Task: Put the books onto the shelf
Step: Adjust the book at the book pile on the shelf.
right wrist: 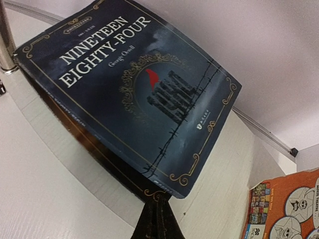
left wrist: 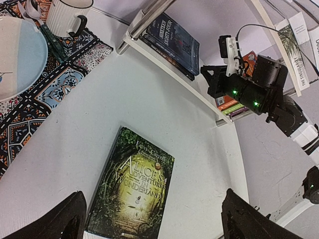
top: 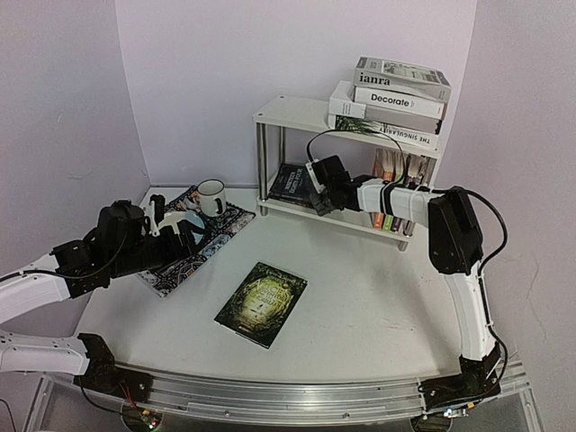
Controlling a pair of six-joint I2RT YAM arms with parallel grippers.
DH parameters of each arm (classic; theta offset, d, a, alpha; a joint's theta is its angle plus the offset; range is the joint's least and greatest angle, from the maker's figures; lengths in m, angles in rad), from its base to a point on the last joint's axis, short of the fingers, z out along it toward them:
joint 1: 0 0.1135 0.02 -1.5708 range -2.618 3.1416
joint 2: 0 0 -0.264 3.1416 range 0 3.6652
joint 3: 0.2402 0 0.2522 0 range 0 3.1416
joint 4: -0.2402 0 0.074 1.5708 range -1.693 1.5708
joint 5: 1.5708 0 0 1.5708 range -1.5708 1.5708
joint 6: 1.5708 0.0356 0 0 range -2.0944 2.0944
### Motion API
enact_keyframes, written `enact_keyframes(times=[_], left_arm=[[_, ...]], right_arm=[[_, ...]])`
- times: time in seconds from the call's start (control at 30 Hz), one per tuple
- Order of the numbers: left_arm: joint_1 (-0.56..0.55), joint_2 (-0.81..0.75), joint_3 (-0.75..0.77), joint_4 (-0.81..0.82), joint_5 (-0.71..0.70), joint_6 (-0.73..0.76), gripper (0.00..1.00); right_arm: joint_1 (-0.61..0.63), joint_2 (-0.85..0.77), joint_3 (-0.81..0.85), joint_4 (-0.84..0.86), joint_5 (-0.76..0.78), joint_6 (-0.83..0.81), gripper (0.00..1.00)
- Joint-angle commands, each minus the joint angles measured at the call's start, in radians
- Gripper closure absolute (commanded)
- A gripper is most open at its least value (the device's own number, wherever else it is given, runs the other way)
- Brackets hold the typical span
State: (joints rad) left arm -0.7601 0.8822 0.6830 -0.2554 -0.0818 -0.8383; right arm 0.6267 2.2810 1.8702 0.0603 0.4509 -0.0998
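Observation:
A green "Alice's Adventures in Wonderland" book (top: 262,303) (left wrist: 132,189) lies flat on the table. My left gripper (top: 174,225) (left wrist: 152,219) hovers open to the left of it, touching nothing. The white shelf (top: 297,112) (left wrist: 169,74) (right wrist: 234,169) stands at the back. A dark blue "Nineteen Eighty-Four" book (top: 292,184) (left wrist: 172,42) (right wrist: 129,94) lies on its lower board. My right gripper (top: 317,200) (right wrist: 159,219) is shut, empty, its tips against that book's near corner. Large white hardbacks (top: 396,99) are stacked on top. Colourful paperbacks (top: 396,193) (right wrist: 284,209) stand on the lower tier.
A patterned mat (top: 193,243) (left wrist: 60,84) lies at the left under my left arm, with a white mug (top: 211,196) (left wrist: 65,15) and a pale bowl (left wrist: 15,55) on it. Walls close in behind and on both sides of the shelf.

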Motion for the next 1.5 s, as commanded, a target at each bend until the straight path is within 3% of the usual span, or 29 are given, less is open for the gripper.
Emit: enact_keyframes(times=[0.0, 1.47], left_arm=[[0.002, -0.006, 0.001, 0.001, -0.006, -0.003, 0.05], [0.002, 0.025, 0.012, 0.002, -0.004, 0.002, 0.05]], right_arm=[[-0.019, -0.011, 0.035, 0.013, 0.041, -0.014, 1.0], [-0.071, 0.087, 0.086, -0.056, 0.147, -0.073, 1.0]])
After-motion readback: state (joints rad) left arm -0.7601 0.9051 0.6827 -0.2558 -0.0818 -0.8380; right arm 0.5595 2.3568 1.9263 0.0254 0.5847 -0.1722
